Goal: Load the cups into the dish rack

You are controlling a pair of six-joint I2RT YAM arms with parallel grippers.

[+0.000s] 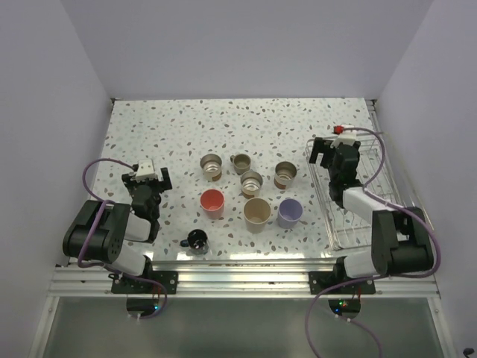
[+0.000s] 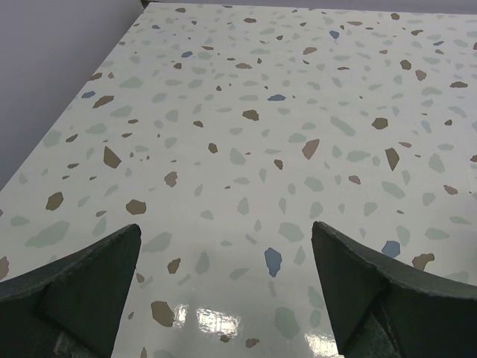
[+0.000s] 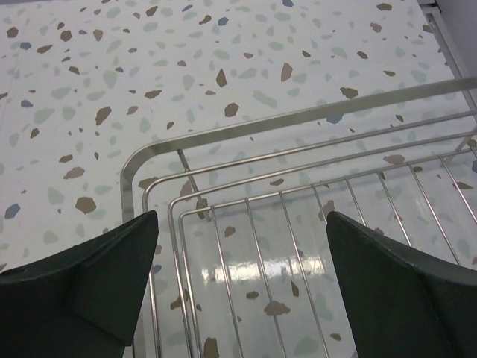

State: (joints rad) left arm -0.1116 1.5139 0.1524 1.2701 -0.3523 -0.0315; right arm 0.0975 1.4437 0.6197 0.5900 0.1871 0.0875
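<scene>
1. The left gripper (image 2: 225, 227) is spread wide with nothing between its fingers, and it hangs over a bare patch of the speckled table (image 1: 186, 119).
2. The eight cups stand upright in a loose cluster in the middle of the table, to that gripper's right and apart from it. The red cup (image 1: 212, 203) is among its nearest, and the small dark blue cup (image 1: 197, 241) sits by the front edge.
3. The right gripper (image 3: 242, 216) is also spread wide and empty. It hangs over a rounded corner of the dish rack (image 3: 298, 117).
4. The rack lies along the table's right side, beneath the right arm. All the cups stand outside it to its left, with the lavender cup (image 1: 290, 212) among the closest.
</scene>
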